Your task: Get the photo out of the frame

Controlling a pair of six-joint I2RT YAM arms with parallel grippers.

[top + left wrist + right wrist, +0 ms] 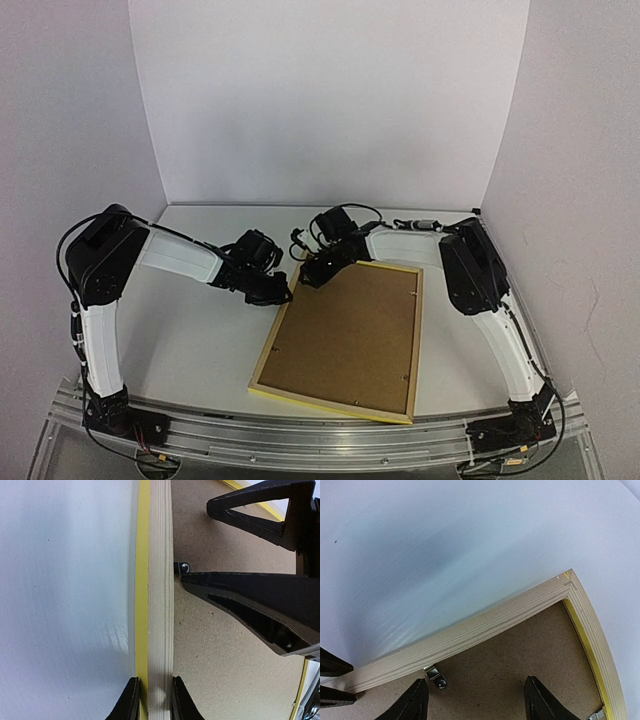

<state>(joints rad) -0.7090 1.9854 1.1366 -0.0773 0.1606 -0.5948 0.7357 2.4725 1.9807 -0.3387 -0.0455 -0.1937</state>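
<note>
One frame (161,580) lay face down on the white surface (190,340), a little right of centre and turned slightly askew. Its back rails were pale striped wood, with bright yellow along the outer side and the inner lip. It enclosed one speckled brown backing board (350,335).

Two tools worked at the frame's far left corner. The left tool (154,702) straddled the left rail, one finger against the yellow outer side and the other against the inner edge, pinching the wood with no gap showing. Just beside it, the right tool (477,700) hung over the backing board inside that corner, its fingers spread wide and holding nothing. Two small metal clips (436,676) showed in the right wrist view: one at the far rail between those fingers, one at the side rail.
</note>
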